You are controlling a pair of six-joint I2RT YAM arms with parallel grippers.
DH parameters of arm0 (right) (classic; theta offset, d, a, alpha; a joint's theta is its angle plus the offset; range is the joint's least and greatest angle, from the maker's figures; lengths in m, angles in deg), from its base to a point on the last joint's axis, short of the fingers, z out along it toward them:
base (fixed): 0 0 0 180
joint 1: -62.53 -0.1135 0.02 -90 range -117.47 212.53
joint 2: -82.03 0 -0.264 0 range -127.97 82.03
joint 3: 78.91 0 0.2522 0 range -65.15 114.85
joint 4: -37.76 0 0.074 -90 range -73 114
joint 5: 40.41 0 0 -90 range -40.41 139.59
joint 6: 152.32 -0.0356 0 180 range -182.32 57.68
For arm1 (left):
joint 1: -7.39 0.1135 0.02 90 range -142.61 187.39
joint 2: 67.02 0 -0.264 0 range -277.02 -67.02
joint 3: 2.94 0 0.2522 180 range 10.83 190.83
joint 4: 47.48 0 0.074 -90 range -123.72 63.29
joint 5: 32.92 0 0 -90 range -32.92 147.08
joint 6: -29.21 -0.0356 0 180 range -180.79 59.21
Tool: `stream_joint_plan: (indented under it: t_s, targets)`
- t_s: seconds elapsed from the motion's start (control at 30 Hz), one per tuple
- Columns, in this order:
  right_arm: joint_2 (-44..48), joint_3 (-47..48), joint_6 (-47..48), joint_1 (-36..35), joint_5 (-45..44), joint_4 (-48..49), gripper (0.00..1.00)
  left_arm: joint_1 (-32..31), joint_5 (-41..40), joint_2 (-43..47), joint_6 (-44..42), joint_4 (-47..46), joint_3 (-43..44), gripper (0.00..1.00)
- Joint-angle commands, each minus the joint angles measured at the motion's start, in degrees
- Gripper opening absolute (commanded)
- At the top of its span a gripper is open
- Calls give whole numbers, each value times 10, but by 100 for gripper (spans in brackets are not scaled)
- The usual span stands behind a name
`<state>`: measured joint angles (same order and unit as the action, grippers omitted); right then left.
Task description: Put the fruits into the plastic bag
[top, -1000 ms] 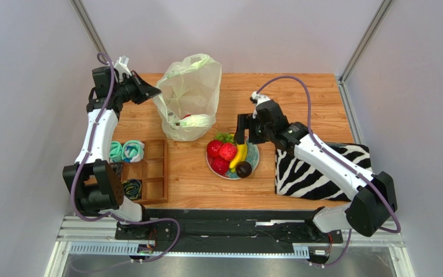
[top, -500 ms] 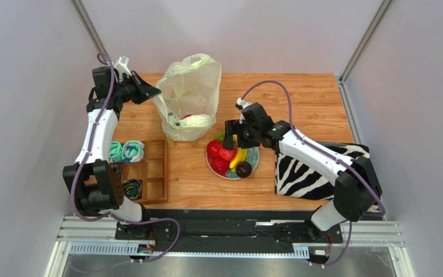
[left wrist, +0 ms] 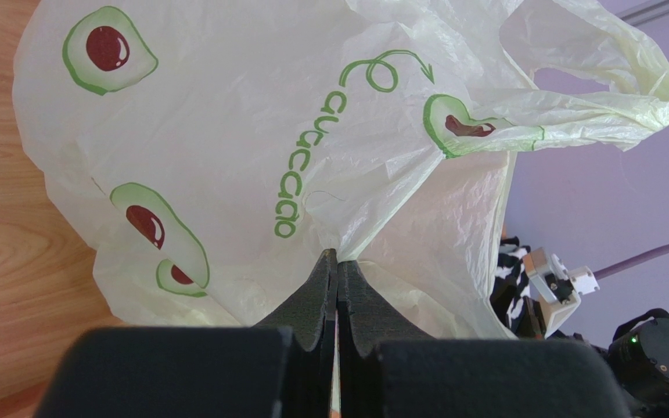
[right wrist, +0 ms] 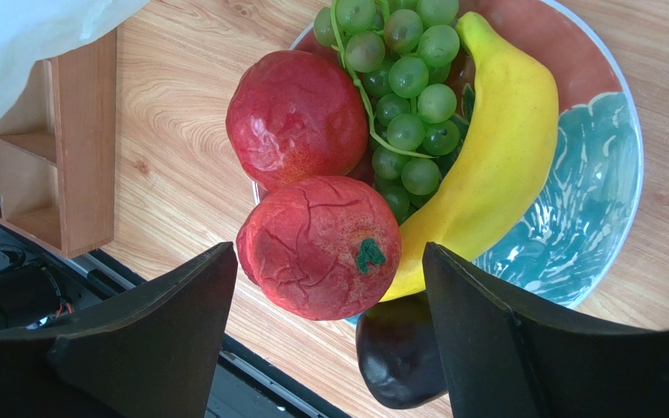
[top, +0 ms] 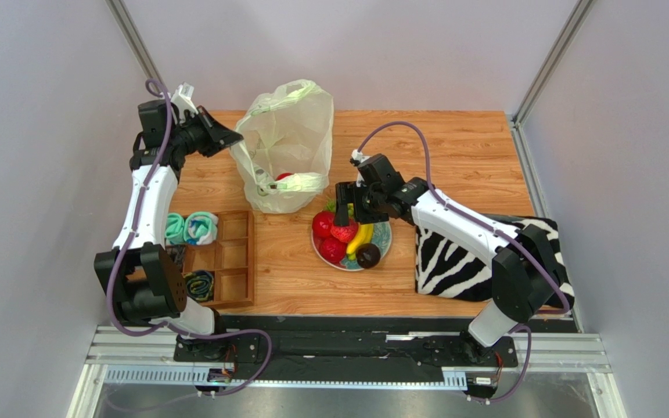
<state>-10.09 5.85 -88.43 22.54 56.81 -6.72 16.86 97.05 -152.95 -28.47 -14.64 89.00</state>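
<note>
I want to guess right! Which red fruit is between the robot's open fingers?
The red fruit with the green stem mark, touching the banana. It lies inside the open right gripper; the plain red fruit lies beyond it.

Left arm (top: pixel 148 205): white shells on the long links, black housings at the joints.
Right arm (top: pixel 473 231): same build, with white links between black joint blocks.
Left cable (top: pixel 165 131): purple, running from the wrist along the arm to the base.
Right cable (top: pixel 399 129): purple, rising in an arch from the wrist.
Wrist plug (top: pixel 186 92): small and white, where the cable enters.
Left tool (left wrist: pixel 336 261): two matte black fingers tapering to thin tips.
Right tool (right wrist: pixel 327 252): two broad, flat-faced matte black fingers.
Base bar (top: pixel 347 348): black, on a silver slotted rail.
</note>
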Motion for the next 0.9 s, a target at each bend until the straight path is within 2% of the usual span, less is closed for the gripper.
stream_joint_plan:
  t_s: [0.0, 0.33, 0.57, 0.77, 0.87]
  targets:
    - [-11, 32, -4, -3, 9, -12, 82, -2, 0, 24, 3, -7, 11, 0]
    - [-31, 47, -2, -3, 22, -29, 72, -2, 1, 22, 3, -8, 8, 0]
    - [-28, 51, 3, -3, 18, -38, 49, -2, 1, 22, 3, -10, 7, 0]
    - [-15, 49, 8, -3, 24, -33, 36, -2, 3, 20, 4, -11, 7, 0]
    - [16, 41, 11, -3, 15, -30, 35, -2, 4, 21, 2, -11, 6, 0]
